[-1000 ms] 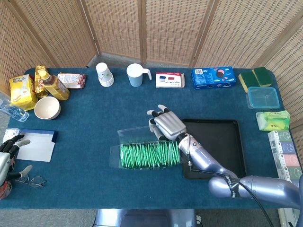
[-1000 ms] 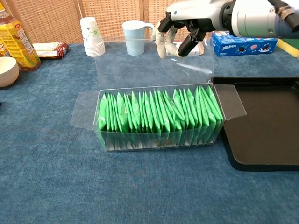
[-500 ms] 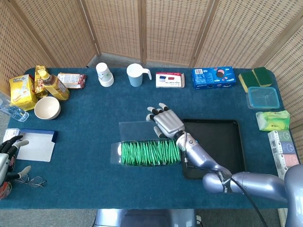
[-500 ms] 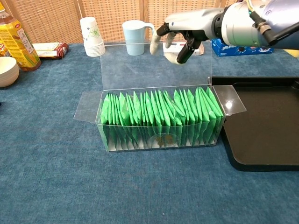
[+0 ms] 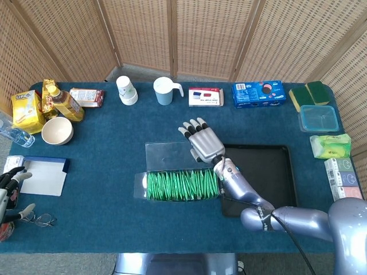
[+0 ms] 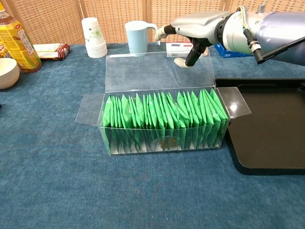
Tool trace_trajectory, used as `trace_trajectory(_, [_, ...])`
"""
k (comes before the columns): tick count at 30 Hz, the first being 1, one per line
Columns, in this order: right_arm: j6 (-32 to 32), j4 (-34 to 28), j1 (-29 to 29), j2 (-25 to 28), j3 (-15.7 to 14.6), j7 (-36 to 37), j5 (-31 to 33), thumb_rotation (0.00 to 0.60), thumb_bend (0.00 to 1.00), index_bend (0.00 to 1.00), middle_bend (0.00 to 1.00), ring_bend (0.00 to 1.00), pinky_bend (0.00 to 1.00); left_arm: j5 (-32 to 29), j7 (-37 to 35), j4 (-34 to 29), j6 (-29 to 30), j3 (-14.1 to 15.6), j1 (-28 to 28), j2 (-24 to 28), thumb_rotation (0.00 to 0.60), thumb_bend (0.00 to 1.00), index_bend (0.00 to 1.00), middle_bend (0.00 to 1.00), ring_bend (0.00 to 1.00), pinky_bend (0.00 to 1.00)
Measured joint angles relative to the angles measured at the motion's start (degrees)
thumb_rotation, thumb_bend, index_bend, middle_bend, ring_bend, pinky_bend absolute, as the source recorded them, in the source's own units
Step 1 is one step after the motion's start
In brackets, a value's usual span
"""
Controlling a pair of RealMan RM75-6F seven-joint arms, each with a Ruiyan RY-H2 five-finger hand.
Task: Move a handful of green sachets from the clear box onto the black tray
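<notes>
On the blue surface (image 5: 103, 172) your right hand (image 5: 202, 141), fingers spread and empty, hovers over the clear box's (image 6: 162, 143) lid, the green sachets (image 6: 162, 117) lying at its six o'clock, their row running nine-to-three beside the black tray (image 5: 269, 172).

right hand (image 5: 202, 142): silver-grey metal back plate, black fingers with pale tips; the chest view shows a cream pad on the thumb.
right arm (image 5: 287, 220): glossy silver-blue rounded shell, narrowing to a slim wrist with dark joint rings.
cable: thin black lead running along the right arm.
left hand (image 5: 8, 186): grey palm, black and pale fingers, only partly visible at the frame edge.
</notes>
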Motion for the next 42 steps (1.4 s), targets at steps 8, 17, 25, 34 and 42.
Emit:
trace_trajectory(8, [-4.50,-4.62,-1.44,4.39,1.12,12.03,-8.97,0.600,0.27,0.15,0.04,0.02,0.05,0.81,0.41,-0.80,1.76,-0.17,0.60,0.91,0.600,0.16,0.24,0.15,0.19,0.35])
trace_trajectory(17, [-6.83,-8.48,-3.63,9.40,-1.05,23.16,-29.42,0.600,0.05,0.24,0.06,0.02,0.05,1.66,1.63,-2.05,2.72,-0.44,0.67,1.73,0.600,0.16,0.24,0.15,0.19,0.35])
trace_trajectory(25, [-4.99,-8.11,-4.05,10.49,-4.46,27.96,-42.70,0.600,0.00,0.31,0.09,0.02,0.05,1.93,2.34,-2.69,2.99,-0.45,0.79,2.07,0.600,0.16,0.24,0.15,0.19,0.35])
trace_trajectory(34, [-4.14,-2.77,-1.98,9.70,-6.28,28.40,-49.30,0.600,0.00,0.34,0.11,0.02,0.05,1.68,3.00,-3.08,2.40,-0.35,0.71,1.85,0.600,0.16,0.24,0.15,0.19,0.35])
trace_trajectory(42, [-5.40,0.55,-0.64,9.32,-7.56,27.29,-51.38,0.600,0.00,0.36,0.12,0.02,0.05,0.91,3.37,-2.95,1.51,-0.39,0.47,1.37,0.600,0.16,0.24,0.15,0.19,0.35])
